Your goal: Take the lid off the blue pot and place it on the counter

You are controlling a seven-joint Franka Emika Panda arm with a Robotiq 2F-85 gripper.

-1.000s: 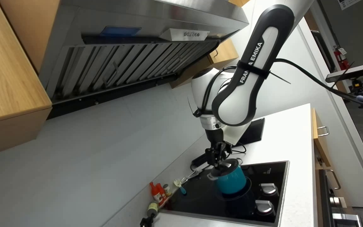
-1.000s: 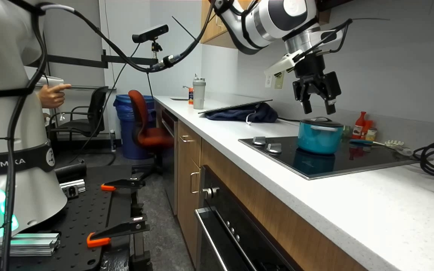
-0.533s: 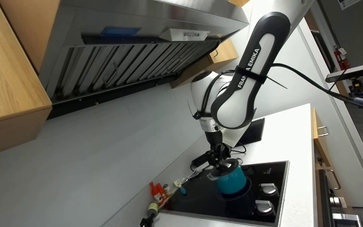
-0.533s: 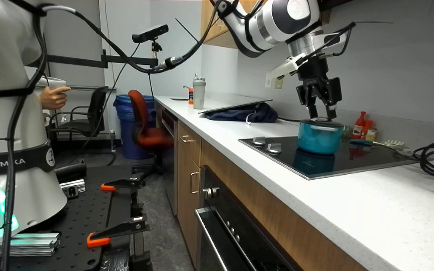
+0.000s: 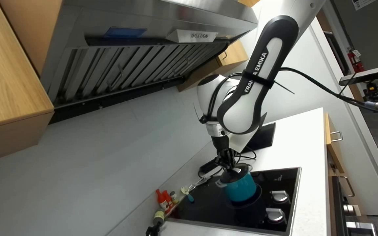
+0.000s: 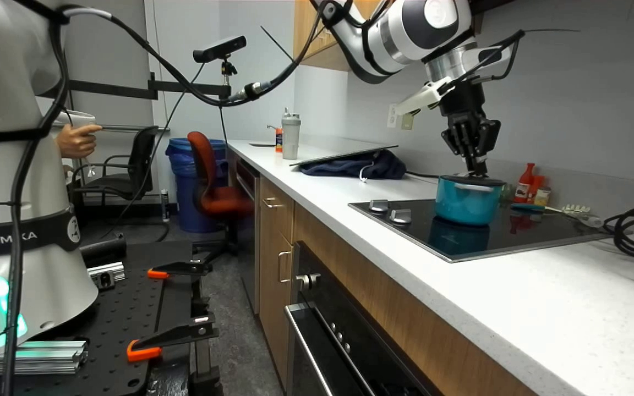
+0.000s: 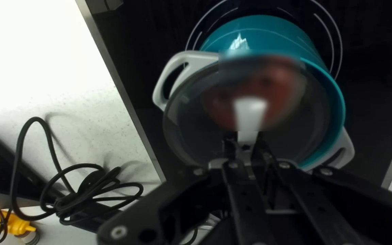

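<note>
One robot arm (image 5: 241, 116) hangs over a cooktop (image 5: 205, 203) in an exterior view, its gripper (image 5: 230, 169) pointing down at the lid (image 5: 233, 177) of a blue pot (image 5: 241, 190), presumably because a seated lid is best taken from above. The cooktop is set into a white counter (image 5: 308, 144), between the counter's back edge along the wall (image 5: 110, 164) and its straight front edge. In an exterior view where that front edge runs toward the lower right, the fingers (image 6: 481, 166) stand close together at the lid's top; the lid lies over the pot's mouth, and whether it is raised off the rim is unclear. Red bottles (image 6: 524, 184) stand near the back edge, so the counter beyond the cooktop's front corner seems the likelier landing place. In the wrist view the jaws are narrow, holding the lid's handle (image 7: 247, 136). The lid is round, smoky and see-through with a greyish rim, off-centre or tilted (I cannot tell which), so a crescent of the pot's teal inner wall shows along one side. A reddish blur at its middle may be contents or a reflection.
</note>
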